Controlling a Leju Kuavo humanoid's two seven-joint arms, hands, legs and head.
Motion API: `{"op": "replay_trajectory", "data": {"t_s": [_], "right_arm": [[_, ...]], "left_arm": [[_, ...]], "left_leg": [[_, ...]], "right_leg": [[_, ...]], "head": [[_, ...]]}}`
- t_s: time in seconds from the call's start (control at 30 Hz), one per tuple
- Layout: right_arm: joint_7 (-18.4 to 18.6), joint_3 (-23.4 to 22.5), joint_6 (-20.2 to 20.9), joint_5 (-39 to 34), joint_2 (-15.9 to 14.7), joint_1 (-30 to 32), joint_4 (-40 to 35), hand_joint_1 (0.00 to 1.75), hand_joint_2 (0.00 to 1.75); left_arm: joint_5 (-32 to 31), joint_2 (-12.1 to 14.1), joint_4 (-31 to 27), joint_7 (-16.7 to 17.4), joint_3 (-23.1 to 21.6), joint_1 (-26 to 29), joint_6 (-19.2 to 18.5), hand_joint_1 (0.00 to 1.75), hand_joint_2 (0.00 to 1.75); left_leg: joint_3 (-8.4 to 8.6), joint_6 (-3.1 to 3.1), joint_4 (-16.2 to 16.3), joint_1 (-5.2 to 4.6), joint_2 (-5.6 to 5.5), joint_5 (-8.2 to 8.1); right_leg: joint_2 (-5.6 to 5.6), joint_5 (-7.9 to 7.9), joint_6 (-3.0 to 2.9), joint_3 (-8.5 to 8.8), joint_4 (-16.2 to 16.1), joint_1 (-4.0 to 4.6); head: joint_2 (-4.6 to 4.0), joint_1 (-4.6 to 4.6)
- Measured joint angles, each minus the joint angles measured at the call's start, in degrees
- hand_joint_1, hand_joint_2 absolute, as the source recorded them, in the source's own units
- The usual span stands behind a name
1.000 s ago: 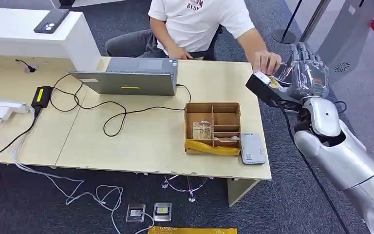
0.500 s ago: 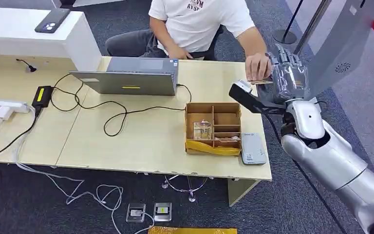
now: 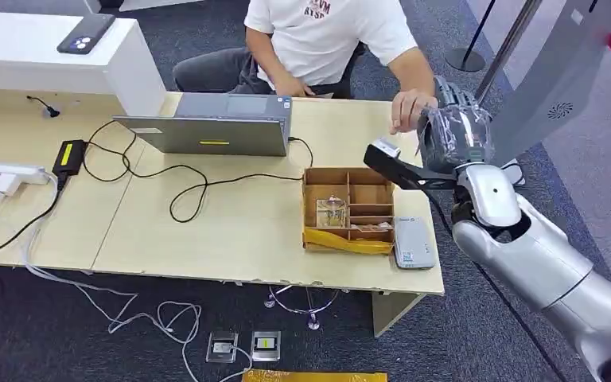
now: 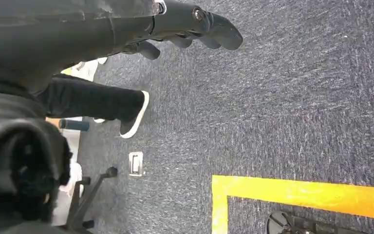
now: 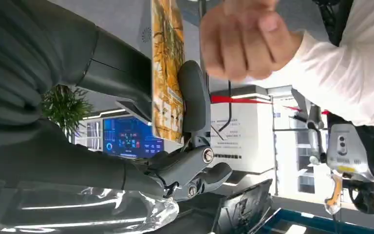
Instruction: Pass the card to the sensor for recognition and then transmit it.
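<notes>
My right hand (image 3: 453,135) is raised above the table's far right corner, past the cardboard box. In the right wrist view it pinches a yellow-orange printed card (image 5: 168,73) between the thumb (image 5: 193,97) and the darker fingers. A person's hand (image 3: 410,107) hovers just beyond mine, closed and apart from the card (image 5: 238,39). The grey card sensor (image 3: 412,242) lies flat on the table near its front right edge, beside the box. My left hand (image 4: 195,24) hangs over the carpet with its fingers loosely extended, holding nothing.
A partitioned cardboard box (image 3: 348,208) with small items sits left of the sensor. A laptop (image 3: 215,126), black cables (image 3: 183,187) and a power strip (image 3: 4,173) cover the table's left and middle. The seated person (image 3: 326,36) is behind the table. Yellow floor tape (image 4: 292,192) lies below.
My right hand has moved left and nearer, in over the table corner, with the card in it. The person's hand has let go of the card and drawn back.
</notes>
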Motion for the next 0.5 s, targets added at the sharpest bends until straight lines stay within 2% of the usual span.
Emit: {"op": "replay_trajectory", "data": {"t_s": [0.5], "right_arm": [[-0.24,0.31,-0.53,-1.64,0.24,0.22,0.87,1.75,1.75]], "left_arm": [[0.37,-0.02,0.0,-0.02,0.0,0.02,0.11,0.0,0.0]], "left_leg": [[0.01,0.0,0.0,0.0,0.0,0.0]], "right_leg": [[0.0,0.0,0.0,-0.02,-0.01,0.0]], "head": [[0.0,0.0]]}}
